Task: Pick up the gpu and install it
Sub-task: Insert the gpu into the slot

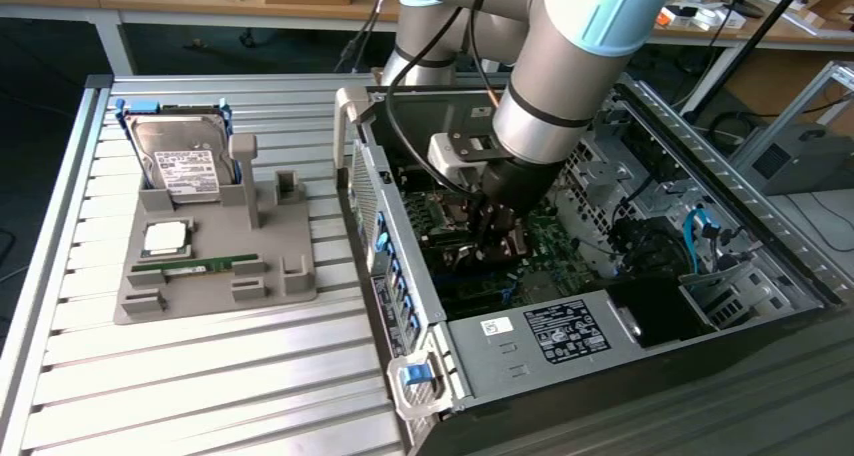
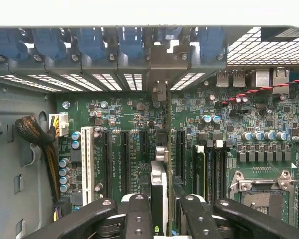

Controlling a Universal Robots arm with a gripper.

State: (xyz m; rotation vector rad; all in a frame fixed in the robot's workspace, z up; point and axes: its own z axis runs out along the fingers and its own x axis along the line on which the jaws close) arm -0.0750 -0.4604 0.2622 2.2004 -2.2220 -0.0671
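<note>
Clamped on the gpu [image 2: 159, 191], which stands edge-on between my fingers [image 2: 139, 219] with its long axis running straight ahead toward the case's rear brackets and the slots right below it, my gripper [image 1: 491, 238] sits, seen from outside, deep inside the case [image 1: 534, 336] over the motherboard [image 1: 441, 221].

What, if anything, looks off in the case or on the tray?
Nothing stands out. The gpu sits edge-on between the fingers, parallel to the motherboard slots, not tilted. On the tray, hard drive, CPU and RAM stick sit in their holders.
</note>
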